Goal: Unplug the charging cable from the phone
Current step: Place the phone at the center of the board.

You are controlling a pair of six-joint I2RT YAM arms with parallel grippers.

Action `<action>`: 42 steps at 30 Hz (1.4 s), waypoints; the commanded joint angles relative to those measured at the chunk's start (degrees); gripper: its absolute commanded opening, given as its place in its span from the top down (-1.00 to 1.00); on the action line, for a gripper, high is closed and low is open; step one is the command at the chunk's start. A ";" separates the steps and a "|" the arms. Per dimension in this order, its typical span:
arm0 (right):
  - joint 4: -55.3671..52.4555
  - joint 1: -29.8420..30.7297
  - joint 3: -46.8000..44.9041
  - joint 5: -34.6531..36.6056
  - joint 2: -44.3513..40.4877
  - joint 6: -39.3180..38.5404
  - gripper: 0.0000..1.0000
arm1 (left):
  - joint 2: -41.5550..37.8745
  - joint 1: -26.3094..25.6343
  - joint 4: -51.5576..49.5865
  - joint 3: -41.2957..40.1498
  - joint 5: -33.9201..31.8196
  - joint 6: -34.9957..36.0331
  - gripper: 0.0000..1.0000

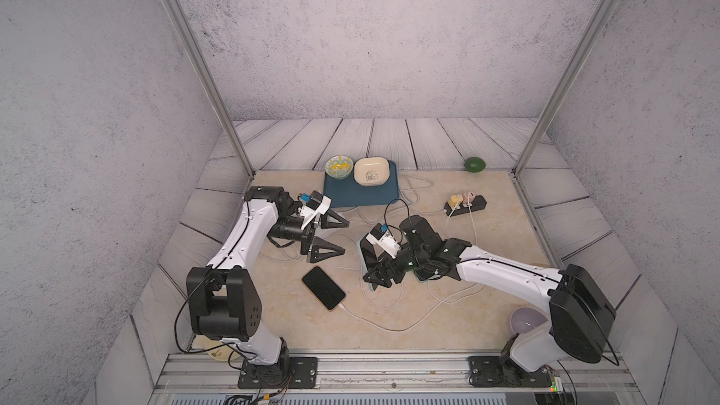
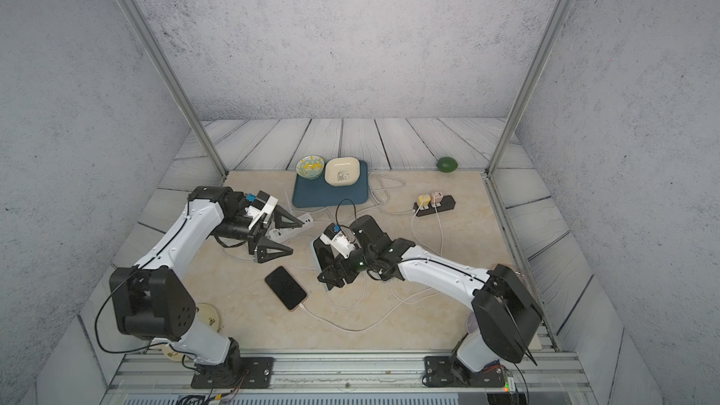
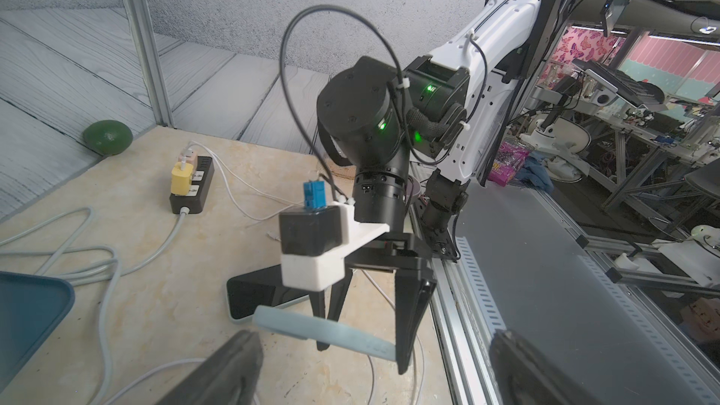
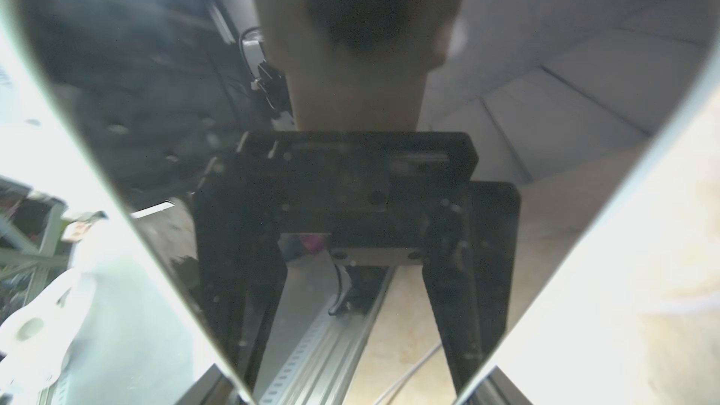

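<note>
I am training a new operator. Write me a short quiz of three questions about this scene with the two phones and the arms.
1. True or false: the left tool is open and holds nothing.
2. What does the right tool grip?
A) the blue-cased phone
B) the black power strip
C) the green fruit
3. Fill in the blank: the black phone lying flat has a ___ cable plugged into its end.

Key: 1 true; 2 A; 3 white.
</note>
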 commanded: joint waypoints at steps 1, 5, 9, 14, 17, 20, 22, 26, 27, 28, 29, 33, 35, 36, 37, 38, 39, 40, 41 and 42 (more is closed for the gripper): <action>-6.91 -0.59 4.59 6.48 2.03 1.91 0.21 | -2.69 0.63 -3.59 -0.90 -0.52 -5.50 -0.96; -14.77 -0.66 9.55 11.24 5.74 2.68 0.21 | -6.94 0.63 11.88 -4.79 -2.58 -22.24 -0.96; -20.78 -0.66 14.05 14.23 8.98 3.80 0.20 | -11.62 0.71 33.25 -10.63 -6.80 -42.13 -0.96; -30.23 -0.66 21.58 17.49 14.01 4.91 0.21 | -12.04 0.78 36.31 -10.79 -8.98 -46.32 -0.96; -36.16 -0.68 26.55 19.13 17.80 5.48 0.21 | -11.71 0.73 36.95 -10.41 -10.50 -47.63 -0.97; -42.41 -0.59 31.26 21.79 21.43 5.29 0.21 | -12.20 0.72 38.15 -10.85 -11.78 -48.66 -0.96; -45.41 -0.49 33.50 23.98 23.34 4.93 0.20 | -12.25 0.76 38.32 -10.83 -12.44 -49.03 -0.96; -50.29 -0.48 36.83 28.63 26.58 4.07 0.20 | -12.25 0.76 38.73 -10.80 -13.04 -49.46 -0.96; -50.81 -0.48 37.38 29.23 27.63 3.91 0.20 | -12.18 0.74 38.85 -10.85 -13.06 -49.55 -0.96; -51.17 -0.48 37.76 29.46 28.35 3.71 0.20 | -12.17 0.76 38.88 -10.85 -13.26 -49.63 -0.96; -51.46 -0.48 37.99 29.50 29.16 3.52 0.20 | -12.17 0.74 39.09 -10.84 -13.36 -49.87 -0.96; -51.33 -0.40 38.49 29.25 31.70 3.36 0.16 | -12.17 0.74 39.50 -10.90 -14.19 -50.34 -0.96; -51.20 -0.40 38.50 29.37 32.70 3.36 0.14 | -12.36 0.74 39.64 -11.01 -14.48 -50.56 -0.96; -51.20 -0.40 38.47 29.58 33.11 3.41 0.14 | -12.34 0.75 39.59 -11.03 -14.56 -50.56 -0.96; -51.20 -0.44 38.45 29.78 33.61 3.37 0.14 | -12.34 0.72 39.60 -10.93 -14.67 -50.56 -0.96; -51.20 -0.42 38.46 29.89 34.00 3.36 0.13 | -12.34 0.78 39.56 -10.94 -14.77 -50.64 -0.96; -51.20 -0.38 38.36 29.99 34.60 3.36 0.13 | -12.34 0.73 39.64 -10.87 -14.93 -50.65 -0.96; -51.14 -0.39 38.27 29.95 34.99 3.36 0.11 | -12.34 0.74 39.69 -10.94 -15.02 -50.70 -0.96; -51.09 -0.35 38.14 29.95 35.28 3.34 0.08 | -12.34 0.77 39.69 -10.94 -15.11 -50.73 -0.96; -50.96 -0.27 38.08 29.87 35.62 3.34 0.07 | -12.34 0.73 39.69 -10.94 -15.17 -50.74 -0.96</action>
